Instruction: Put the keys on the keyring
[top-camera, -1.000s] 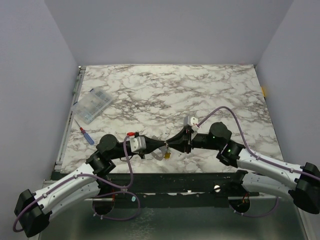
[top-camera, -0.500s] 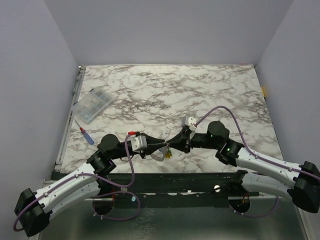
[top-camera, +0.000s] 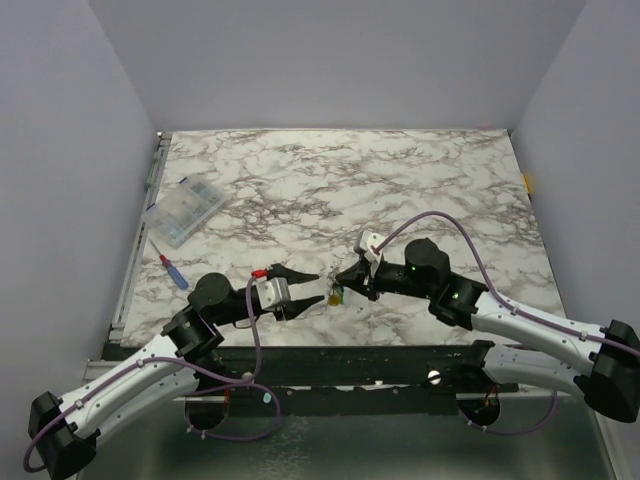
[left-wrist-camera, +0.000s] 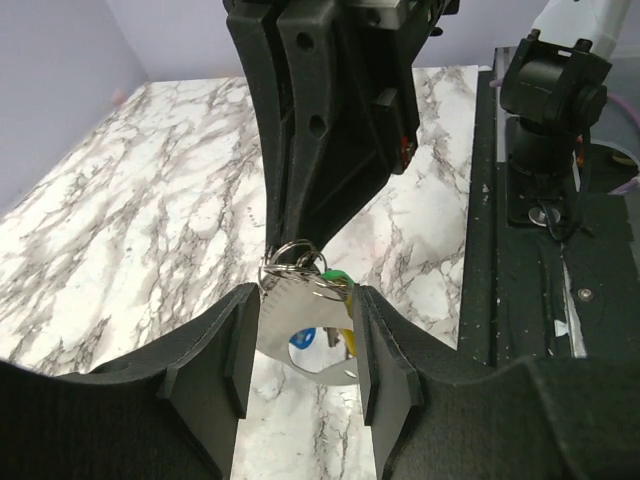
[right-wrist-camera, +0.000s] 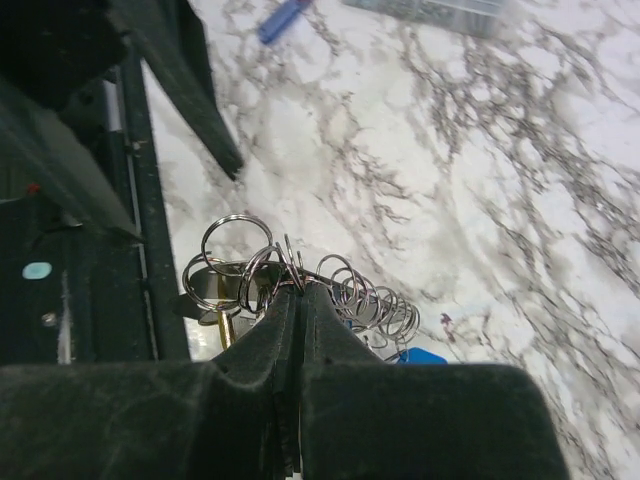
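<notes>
Backing away with fingers newly parted, the left end effector (top-camera: 305, 287) faces the keyring (right-wrist-camera: 285, 262), pinched tight by the right end effector (right-wrist-camera: 297, 295) above the worktop's (top-camera: 400, 180) near edge, keys (left-wrist-camera: 300, 322) dangling just ahead.

My right gripper (right-wrist-camera: 296, 302), jaws pressed together, pinches a tangle of silvery keyrings (right-wrist-camera: 330, 280). A brass-coloured key (right-wrist-camera: 222, 326) hangs beside them, above the marble table (right-wrist-camera: 470, 190).

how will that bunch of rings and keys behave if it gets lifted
Probably floppy: the keyring bunch is loose linked wire rings, so it should dangle and swing. Likely slippery, since the right fingers pinch only thin shiny wire. The hanging keys may tug it sideways.
</notes>
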